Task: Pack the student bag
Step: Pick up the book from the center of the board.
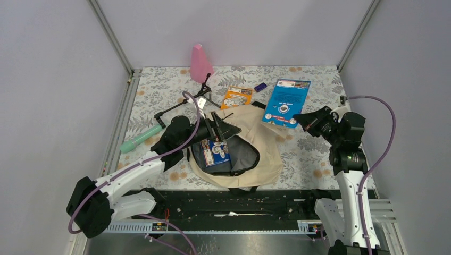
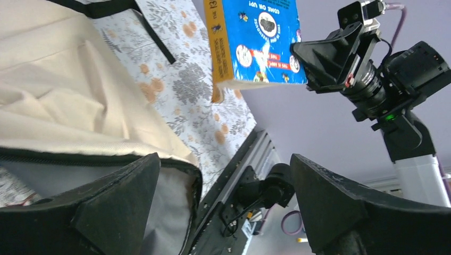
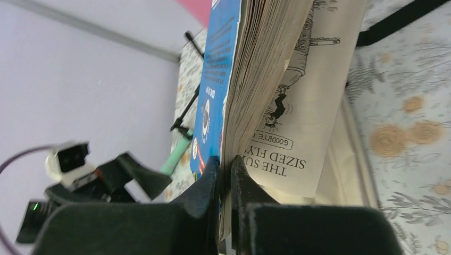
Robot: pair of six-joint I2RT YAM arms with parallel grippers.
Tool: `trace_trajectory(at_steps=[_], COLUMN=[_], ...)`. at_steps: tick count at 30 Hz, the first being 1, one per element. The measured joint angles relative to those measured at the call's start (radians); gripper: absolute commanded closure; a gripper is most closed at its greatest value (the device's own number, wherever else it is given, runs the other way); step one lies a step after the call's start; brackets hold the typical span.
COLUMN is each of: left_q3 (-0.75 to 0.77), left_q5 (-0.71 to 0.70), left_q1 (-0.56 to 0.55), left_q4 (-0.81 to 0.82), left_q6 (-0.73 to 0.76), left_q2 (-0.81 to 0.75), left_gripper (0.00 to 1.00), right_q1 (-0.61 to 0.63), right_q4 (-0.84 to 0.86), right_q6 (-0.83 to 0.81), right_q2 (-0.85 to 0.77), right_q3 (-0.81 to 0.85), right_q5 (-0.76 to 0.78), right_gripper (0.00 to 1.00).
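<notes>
The student bag [image 1: 263, 142], cream with black trim, lies open in the middle of the table. A small blue book [image 1: 217, 154] lies inside it on the dark lining. My left gripper [image 1: 219, 130] is open at the bag's mouth. In the left wrist view [image 2: 223, 159] its jaws stand wide apart, with the bag's zipper rim [image 2: 187, 166] beside the left finger. My right gripper [image 1: 304, 119] is shut on the edge of a larger blue book [image 1: 285, 101] and holds it tilted just right of the bag. The right wrist view shows the fingers [image 3: 210, 175] pinching the cover and pages [image 3: 255, 79].
A pink cone-shaped object [image 1: 200, 62] stands at the back. An orange packet [image 1: 237, 98], a small purple item [image 1: 260, 87], a black folding stand [image 1: 183, 106] and a green tube [image 1: 139, 139] lie on the floral cloth. Grey walls close in both sides.
</notes>
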Motion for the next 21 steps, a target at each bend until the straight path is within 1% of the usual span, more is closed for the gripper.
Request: trace_trajectory(at_steps=[3,7,10,15,17,21], left_q3=[0.013,0.026,0.026,0.022,0.016,0.014], left_q5=[0.035,0.073,0.077,0.077,0.079,0.094], left_q1=[0.0,0.0,0.0,0.0,0.0,-0.005], left_q4=[0.078,0.183,0.208,0.276,0.303,0.358], left_q6=[-0.052,-0.121,-0.159,-0.214,-0.234,-0.266], left_q2=[0.064,0.163,0.201,0.225,0.228,0.239], left_gripper=[0.01,0.01,0.01,0.01,0.06,0.1], right_q1=[0.05,0.185,0.253,0.3,0.311,0.335], right_q4=[0.002,0.002,0.013,0.066,0.09,0.13], right_q6=[-0.002,-0.007,0.005,0.026,0.031,0.046], right_q2=[0.0,0.008,0.018,0.032,0.035,0.046], right_q3=[0.014,0.023,0.023,0.023,0.023,0.023], right_q5=[-0.034,-0.051,-0.073,-0.094,-0.1,-0.109], right_gripper=[1.0,1.0,1.0,1.0,1.0,1.0])
